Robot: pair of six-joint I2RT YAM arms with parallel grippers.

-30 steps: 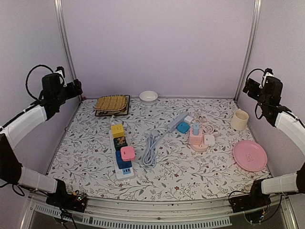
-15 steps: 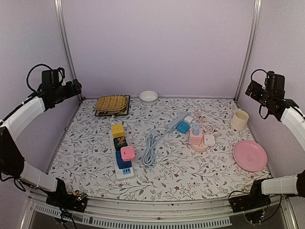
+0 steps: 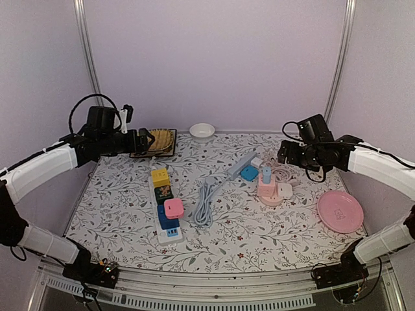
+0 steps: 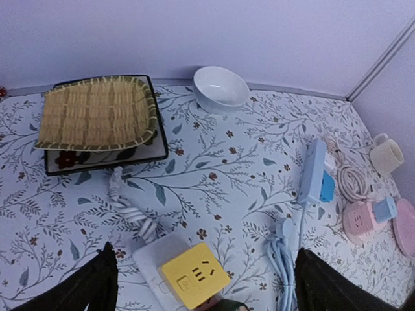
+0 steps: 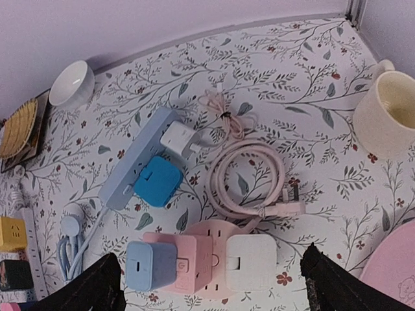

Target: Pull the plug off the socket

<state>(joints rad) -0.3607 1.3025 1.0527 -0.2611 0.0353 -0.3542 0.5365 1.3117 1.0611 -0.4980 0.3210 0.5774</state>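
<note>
Arms hang over a flowered table (image 3: 259, 234), the left tool (image 3: 142, 140) and right tool (image 3: 283, 154) both with fingers spread and empty. Eight plugs (image 5: 150, 264) sit in three sockets: four on the white strip (image 3: 170, 236), two on the blue strip (image 3: 238, 163), and two on the pink socket (image 5: 194, 258) below the right tool. One cup (image 3: 325, 162), one plate (image 3: 340, 211), one bowl (image 3: 201, 131) and one woven tray (image 3: 152, 140) line the edges. The likely hazard is that no socket looks fastened down, so a one-handed pull may lift socket and plug together. The coiled pink cord (image 5: 240, 178) could also snag.
</note>
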